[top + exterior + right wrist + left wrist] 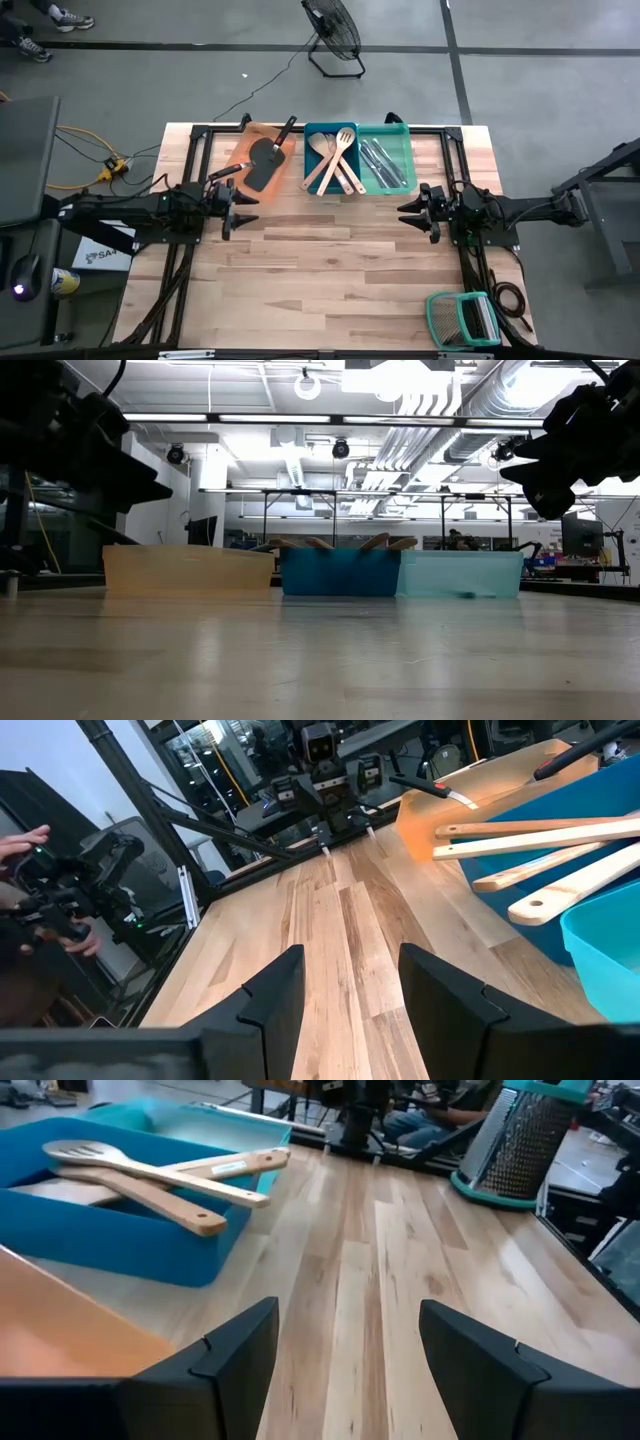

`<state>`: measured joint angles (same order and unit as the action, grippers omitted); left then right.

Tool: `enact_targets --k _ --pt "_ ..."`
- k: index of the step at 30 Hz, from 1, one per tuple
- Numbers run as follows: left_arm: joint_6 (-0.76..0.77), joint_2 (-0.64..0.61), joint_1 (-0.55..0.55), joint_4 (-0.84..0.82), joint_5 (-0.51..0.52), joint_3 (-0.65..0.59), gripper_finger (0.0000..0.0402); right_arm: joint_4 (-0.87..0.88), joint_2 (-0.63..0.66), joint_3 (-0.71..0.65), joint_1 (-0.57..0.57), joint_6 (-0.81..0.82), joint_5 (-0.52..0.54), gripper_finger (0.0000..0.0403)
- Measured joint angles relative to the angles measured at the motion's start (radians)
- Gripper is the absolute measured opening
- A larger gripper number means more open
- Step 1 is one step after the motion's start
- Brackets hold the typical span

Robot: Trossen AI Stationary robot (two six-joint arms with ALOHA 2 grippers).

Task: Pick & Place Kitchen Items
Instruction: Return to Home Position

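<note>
Surface: pale plank wooden table (pixel 330 285), centre of the high view
Trays: orange rectangular tray (pixel 250 140), blue rectangular tray (pixel 330 127) and teal rectangular tray (pixel 385 128) side by side, upper centre
Kitchen items: black spatulas (pixel 268 165) in orange, pale wooden spoons (pixel 335 160) in blue, silver metal cutlery (pixel 382 162) in teal
Left gripper (pixel 248 208): centre left, fingers spread, empty
Right gripper (pixel 408 215): centre right, fingers spread, empty
Room: grey concrete floor (pixel 560 80), black floor fan (pixel 335 30) at top

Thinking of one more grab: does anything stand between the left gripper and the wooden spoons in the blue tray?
No loose item does. The open left gripper hangs over the table; only a corner of the orange tray and the wall of the blue tray lie toward the wooden spoons. The right gripper waits opposite.
</note>
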<state>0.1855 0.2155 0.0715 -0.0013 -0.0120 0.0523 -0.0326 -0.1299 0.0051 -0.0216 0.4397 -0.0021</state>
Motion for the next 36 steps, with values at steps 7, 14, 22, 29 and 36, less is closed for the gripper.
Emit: enact_targets --k 7,14,22,29,36 --pt "-0.017 -0.088 0.0 0.0 -0.007 -0.025 0.0239 0.0 0.0 0.0 0.0 0.0 0.0 0.0156" --pt "-0.024 -0.135 0.0 -0.003 0.001 -0.027 0.0239 0.0 0.0 0.0 0.0 0.0 0.0 0.0156" --pt "-0.099 -0.135 0.0 -0.005 0.001 -0.03 0.0239 0.0 0.0 0.0 0.0 0.0 0.0 0.0156" --pt "-0.104 -0.135 0.0 -0.007 0.001 -0.03 0.0239 0.0 0.0 0.0 0.0 0.0 0.0 0.0156" --pt "-0.103 -0.135 0.0 -0.002 0.001 -0.031 0.0239 0.0 0.0 0.0 0.0 0.0 0.0 0.0156"
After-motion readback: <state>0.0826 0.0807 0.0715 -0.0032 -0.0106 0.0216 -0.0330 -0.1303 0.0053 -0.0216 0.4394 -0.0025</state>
